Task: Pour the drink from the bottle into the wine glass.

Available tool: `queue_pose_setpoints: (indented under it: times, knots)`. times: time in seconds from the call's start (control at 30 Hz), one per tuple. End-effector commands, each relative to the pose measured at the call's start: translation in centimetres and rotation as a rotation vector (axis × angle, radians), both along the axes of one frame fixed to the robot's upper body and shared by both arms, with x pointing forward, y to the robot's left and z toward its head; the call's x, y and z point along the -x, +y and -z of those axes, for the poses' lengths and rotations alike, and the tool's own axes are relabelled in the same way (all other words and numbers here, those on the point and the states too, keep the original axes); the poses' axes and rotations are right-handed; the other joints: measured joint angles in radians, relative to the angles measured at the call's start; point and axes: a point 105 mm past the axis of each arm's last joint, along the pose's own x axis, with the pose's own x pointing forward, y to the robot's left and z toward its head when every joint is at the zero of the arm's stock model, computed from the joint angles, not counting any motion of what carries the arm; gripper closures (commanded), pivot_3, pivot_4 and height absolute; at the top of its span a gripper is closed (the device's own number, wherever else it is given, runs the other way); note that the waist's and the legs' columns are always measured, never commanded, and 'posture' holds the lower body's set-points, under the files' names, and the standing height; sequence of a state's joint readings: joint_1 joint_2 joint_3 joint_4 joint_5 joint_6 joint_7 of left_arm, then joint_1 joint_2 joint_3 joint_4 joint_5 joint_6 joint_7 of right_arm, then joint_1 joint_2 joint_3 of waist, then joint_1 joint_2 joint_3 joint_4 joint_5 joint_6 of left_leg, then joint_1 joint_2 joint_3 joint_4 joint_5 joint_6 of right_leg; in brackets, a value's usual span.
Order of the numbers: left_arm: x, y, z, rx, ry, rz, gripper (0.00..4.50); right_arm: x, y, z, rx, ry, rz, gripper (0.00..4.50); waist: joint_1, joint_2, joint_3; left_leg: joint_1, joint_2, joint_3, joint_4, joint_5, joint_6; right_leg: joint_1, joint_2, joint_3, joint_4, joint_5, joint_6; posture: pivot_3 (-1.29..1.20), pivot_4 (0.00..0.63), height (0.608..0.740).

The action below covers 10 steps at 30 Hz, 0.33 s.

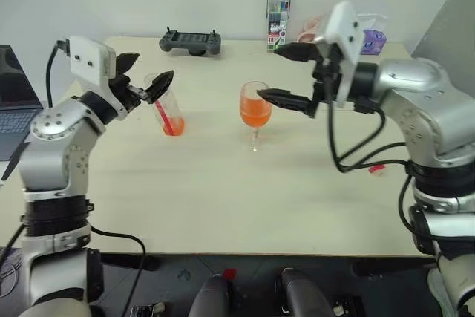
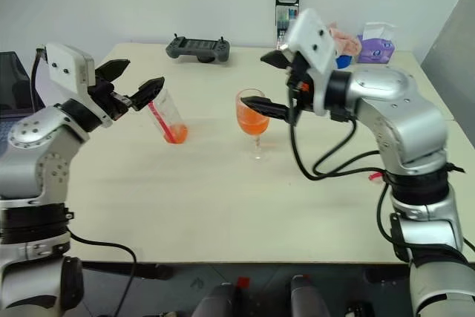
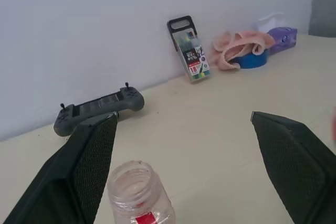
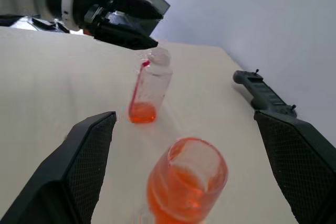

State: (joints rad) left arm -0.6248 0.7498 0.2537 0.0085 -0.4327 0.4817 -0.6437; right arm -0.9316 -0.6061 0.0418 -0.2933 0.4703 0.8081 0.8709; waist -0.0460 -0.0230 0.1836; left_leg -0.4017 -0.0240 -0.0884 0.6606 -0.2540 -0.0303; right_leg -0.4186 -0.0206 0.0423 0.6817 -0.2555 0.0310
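Just below my left hand (image 1: 145, 79) stands the bottle (image 1: 169, 113), thin clear plastic, glossy, with a printed red-and-white label strip. Between my right hand's (image 1: 280, 74) fingers (image 4: 79, 177), whose black pads show a fine mesh texture, the wine glass (image 1: 255, 111) is smooth, shiny glass holding translucent orange drink (image 1: 255, 113). The counter (image 1: 223, 191) under both hands is pale, matt and even. Beyond my left hand lies a matt grey plastic controller (image 1: 191, 41).
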Motion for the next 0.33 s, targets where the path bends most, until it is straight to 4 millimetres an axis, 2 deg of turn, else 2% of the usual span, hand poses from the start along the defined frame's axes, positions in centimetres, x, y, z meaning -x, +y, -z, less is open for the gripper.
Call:
queue_pose_setpoints:
  times: [0.03,0.17,0.33]
  knots:
    - [1.3,-1.9,-2.4,-0.043,-0.024,0.149,0.12,1.8,-1.6,-0.9,-0.034,-0.008,-0.018,0.00,0.003,0.000,0.000,0.000,0.000,-0.001,0.000,0.000,0.000,0.000,0.000,-0.001,0.000,0.000,0.000,0.00,0.150,0.740]
    - [1.7,-3.3,-1.1,-0.136,0.076,0.276,0.12,1.6,-3.3,0.3,-0.021,0.042,0.053,0.00,0.008,0.000,0.000,0.000,0.000,0.001,0.000,0.000,0.000,0.001,0.001,0.000,-0.001,0.000,0.000,0.00,0.150,0.740]
    - [1.9,-4.4,-0.6,-0.176,0.138,0.365,0.12,1.4,-4.5,1.2,-0.025,0.077,0.106,0.00,0.012,0.000,0.000,0.000,0.001,0.005,0.000,0.000,0.000,0.000,0.001,0.001,-0.001,0.000,0.000,0.00,0.150,0.740]
